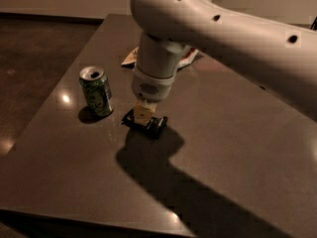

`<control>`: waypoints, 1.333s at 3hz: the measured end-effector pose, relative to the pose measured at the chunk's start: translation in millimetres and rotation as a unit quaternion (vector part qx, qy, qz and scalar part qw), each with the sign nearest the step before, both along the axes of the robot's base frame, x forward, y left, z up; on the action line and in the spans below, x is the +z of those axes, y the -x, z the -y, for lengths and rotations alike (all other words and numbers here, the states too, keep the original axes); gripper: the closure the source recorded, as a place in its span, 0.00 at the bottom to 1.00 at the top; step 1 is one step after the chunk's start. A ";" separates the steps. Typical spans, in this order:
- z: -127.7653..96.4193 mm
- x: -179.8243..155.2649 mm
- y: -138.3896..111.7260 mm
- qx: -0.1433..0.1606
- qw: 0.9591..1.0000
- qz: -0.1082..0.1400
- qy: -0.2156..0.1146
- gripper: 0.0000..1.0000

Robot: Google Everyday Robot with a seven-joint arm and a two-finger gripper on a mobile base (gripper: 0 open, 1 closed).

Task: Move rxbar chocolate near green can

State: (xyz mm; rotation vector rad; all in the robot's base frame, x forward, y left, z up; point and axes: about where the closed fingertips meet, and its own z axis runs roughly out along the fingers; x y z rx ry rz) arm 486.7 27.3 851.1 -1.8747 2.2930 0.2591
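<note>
The green can (96, 90) stands upright on the left part of the dark table (237, 148), its silver top showing. My gripper (145, 121) points straight down just right of the can, low over the table. It is shut on the rxbar chocolate (157, 125), a small flat black bar that sticks out on both sides of the pale fingers (143, 112). The bar is at or just above the tabletop, about a can's width from the can. My large white arm (213, 29) fills the upper right.
A brown-and-cream chip bag (130, 58) lies at the back of the table, mostly hidden behind my arm. The table's left edge runs close to the can, with dark floor (34, 53) beyond it. The arm's shadow falls across the front of the table.
</note>
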 end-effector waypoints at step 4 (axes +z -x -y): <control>-51.9 6.2 4.5 0.046 0.999 0.018 -0.011 0.35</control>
